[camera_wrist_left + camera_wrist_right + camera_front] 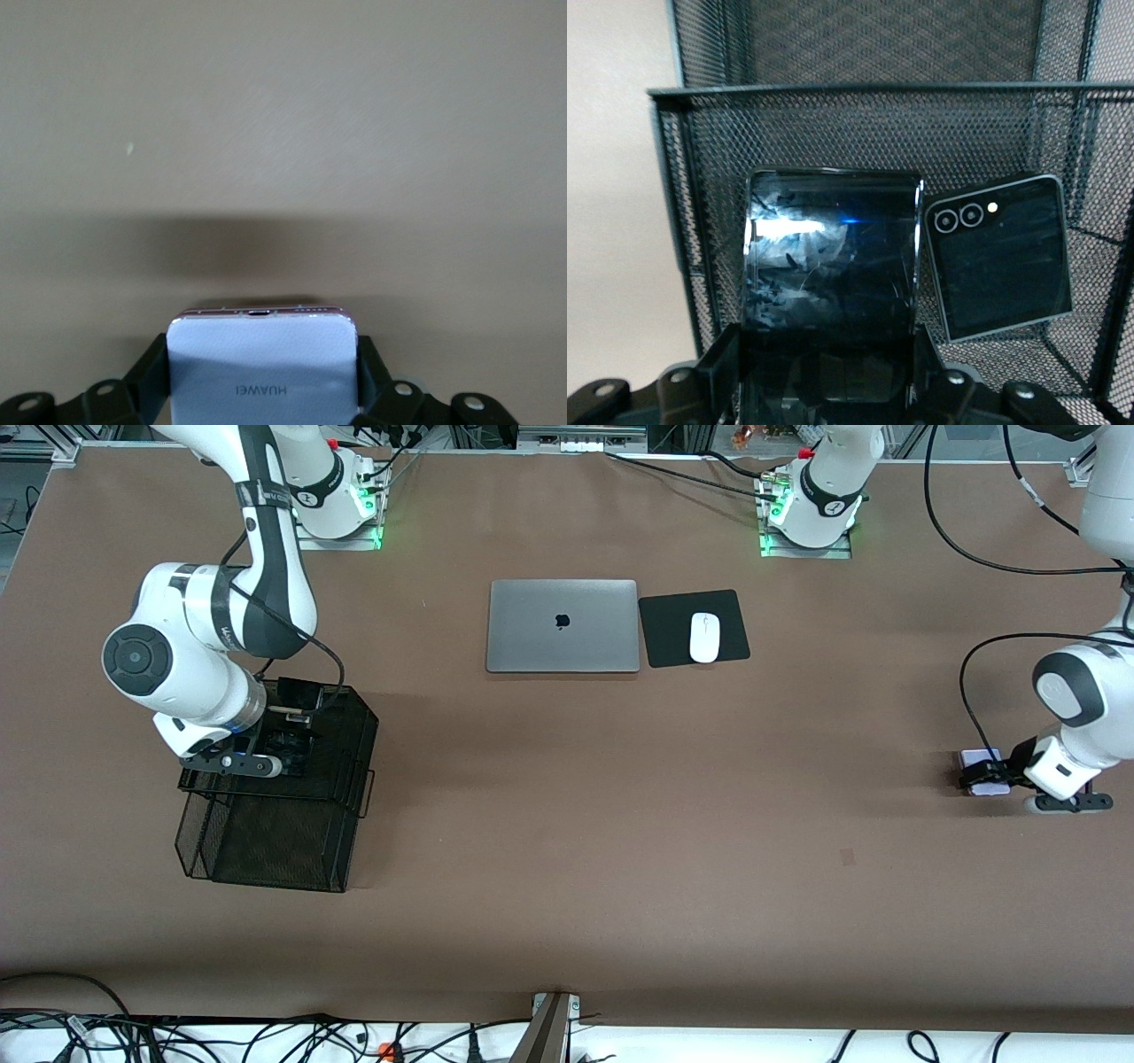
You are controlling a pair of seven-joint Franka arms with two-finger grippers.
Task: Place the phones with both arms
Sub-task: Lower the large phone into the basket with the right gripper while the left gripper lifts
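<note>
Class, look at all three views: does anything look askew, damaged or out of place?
One thing: in the mesh rack, the small black phone leans tilted beside the phone in the right gripper. The left gripper grips the pale phone squarely. No damage shows.

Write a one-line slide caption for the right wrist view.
Right gripper shut on a black phone over a black mesh rack, beside a squarish black phone already inside.
</note>
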